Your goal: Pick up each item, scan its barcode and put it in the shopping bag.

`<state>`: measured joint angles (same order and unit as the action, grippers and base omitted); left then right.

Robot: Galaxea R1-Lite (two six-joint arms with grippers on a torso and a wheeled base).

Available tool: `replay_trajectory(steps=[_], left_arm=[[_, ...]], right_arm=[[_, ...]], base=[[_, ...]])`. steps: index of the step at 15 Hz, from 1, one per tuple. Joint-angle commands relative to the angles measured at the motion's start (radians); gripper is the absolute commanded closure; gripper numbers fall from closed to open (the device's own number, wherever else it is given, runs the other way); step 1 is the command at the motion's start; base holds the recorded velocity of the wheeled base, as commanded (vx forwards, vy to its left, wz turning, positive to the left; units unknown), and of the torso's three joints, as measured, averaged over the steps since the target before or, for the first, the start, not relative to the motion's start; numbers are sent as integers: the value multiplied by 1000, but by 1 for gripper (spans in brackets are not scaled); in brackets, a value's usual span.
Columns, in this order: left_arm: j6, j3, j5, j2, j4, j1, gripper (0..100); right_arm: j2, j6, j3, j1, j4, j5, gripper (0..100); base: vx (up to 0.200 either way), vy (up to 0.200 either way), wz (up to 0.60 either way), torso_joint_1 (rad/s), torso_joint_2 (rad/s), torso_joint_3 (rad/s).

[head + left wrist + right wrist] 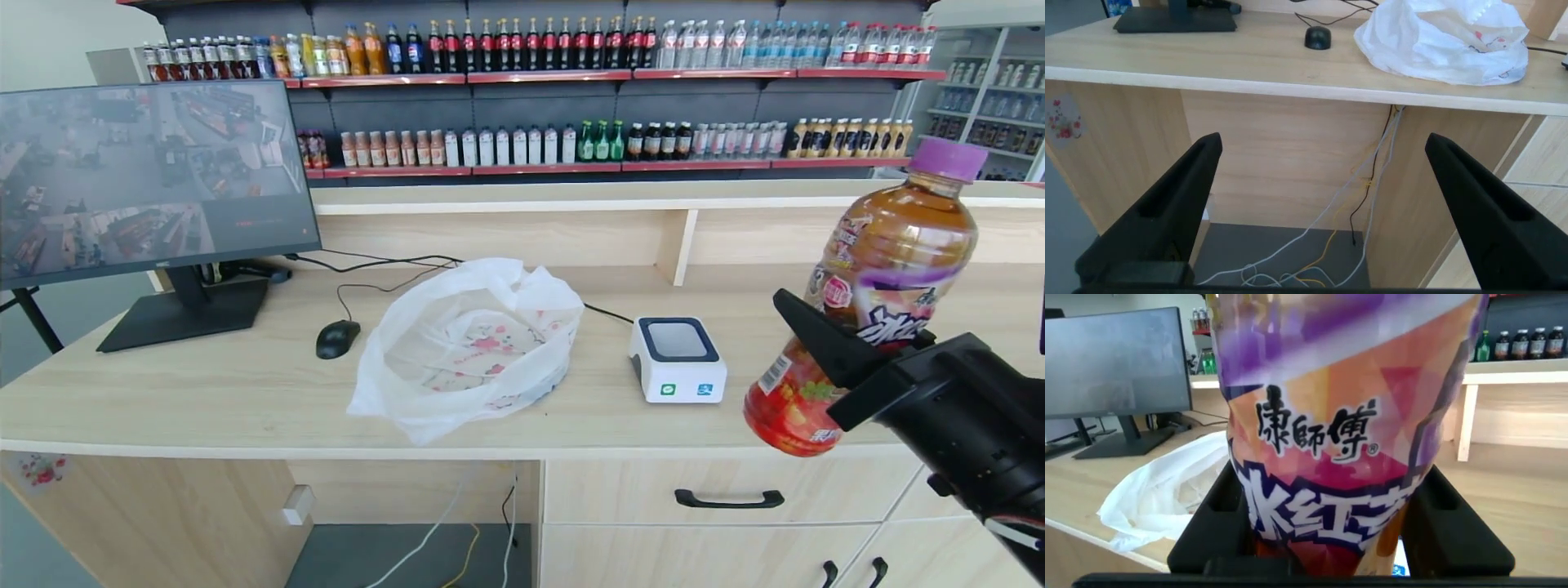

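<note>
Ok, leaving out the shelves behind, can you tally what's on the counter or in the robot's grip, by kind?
Monitor: 1
Mouse: 1
Shopping bag: 1
Barcode scanner: 1
Drink bottle, gripped in the right tool: 1
Total: 5

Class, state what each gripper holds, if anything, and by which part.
The right gripper clamps the purple-capped clear plastic bottle of amber drink around its labelled lower body. The left gripper, open, holds nothing.
</note>
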<state>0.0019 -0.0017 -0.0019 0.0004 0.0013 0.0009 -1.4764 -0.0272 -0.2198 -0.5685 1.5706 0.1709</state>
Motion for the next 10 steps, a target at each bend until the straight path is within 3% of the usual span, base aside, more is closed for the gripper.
replay_trajectory(steps=[1, 3, 5, 7, 8, 10], left_arm=[[1, 0, 0, 0, 0, -1, 0], [1, 0, 0, 0, 0, -1, 0], [1, 0, 0, 0, 0, -1, 0], [1, 2, 0, 0, 0, -1, 0], [1, 0, 0, 0, 0, -1, 0], [0, 0, 0, 0, 0, -1, 0]], right_arm=[[-33, 0, 16, -13, 0, -2, 100], [-76, 1, -39, -11, 0, -22, 100], [-110, 29, -82, 6, 0, -113, 100], [-168, 138, -112, 79, 0, -215, 100], [-200, 244, -158, 151, 0, -228, 100], [-239, 302, -228, 165, 0, -223, 100]], base=[[0, 0, 0, 0, 0, 0], [0, 0, 0, 0, 0, 0], [0, 0, 0, 0, 0, 0], [0, 0, 0, 0, 0, 0], [0, 0, 0, 0, 0, 0], [0, 0, 0, 0, 0, 0]])
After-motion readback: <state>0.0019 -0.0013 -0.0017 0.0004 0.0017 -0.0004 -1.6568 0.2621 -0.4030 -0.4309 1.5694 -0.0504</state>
